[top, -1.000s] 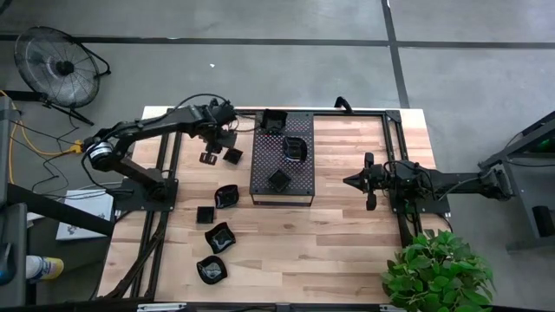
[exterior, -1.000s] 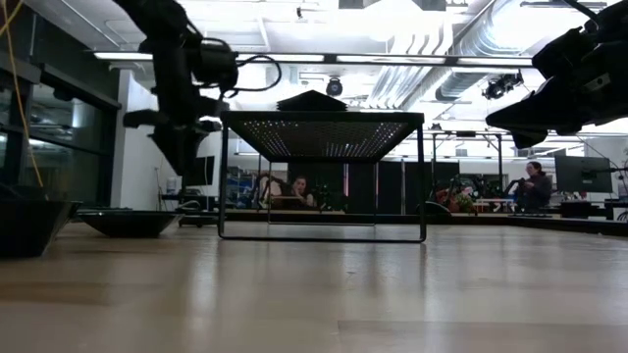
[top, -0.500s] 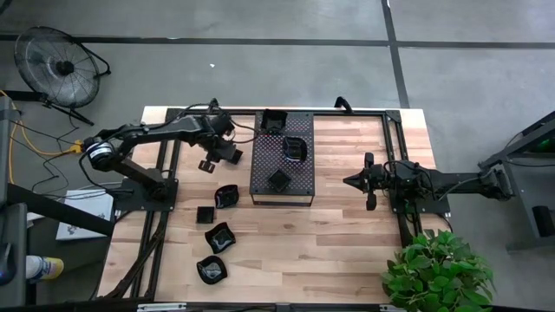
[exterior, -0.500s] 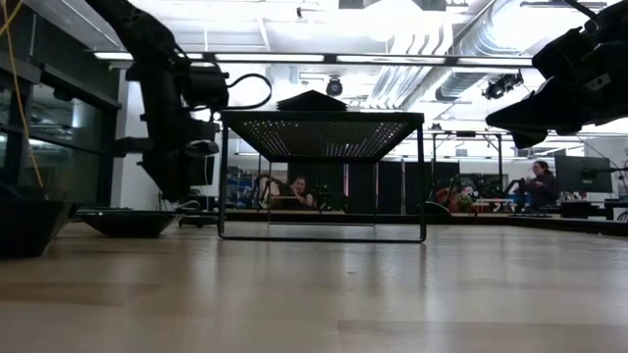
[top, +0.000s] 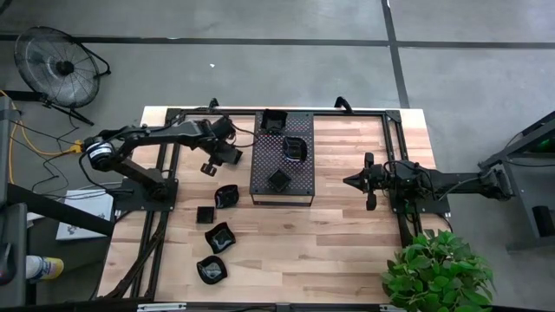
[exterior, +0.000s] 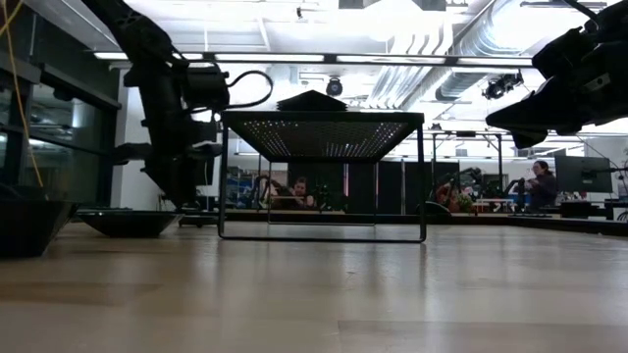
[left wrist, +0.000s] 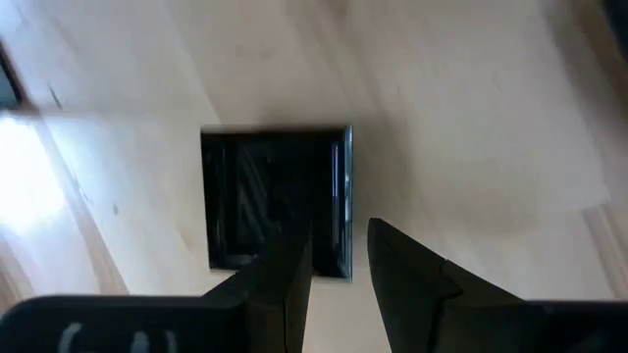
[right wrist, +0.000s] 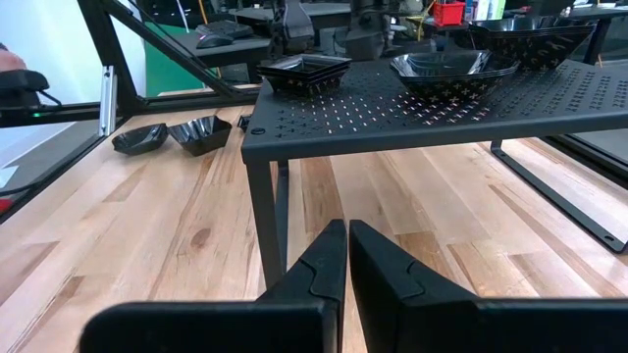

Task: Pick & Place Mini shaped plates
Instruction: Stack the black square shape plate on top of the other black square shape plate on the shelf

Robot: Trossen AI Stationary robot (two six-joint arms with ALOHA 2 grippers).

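The left gripper (left wrist: 339, 257) hung over a square plate (left wrist: 275, 196) on the table (top: 347, 234) left of the tray (top: 282, 178), fingers narrowly parted astride its near rim. The right gripper (right wrist: 347, 257) was closed, empty.

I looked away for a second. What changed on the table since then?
The left tool dropped lower over the square plate beside the tray, its fingers straddling the plate's edge, not yet closed. The right tool stayed shut and parked. The other plates and the tray did not move.
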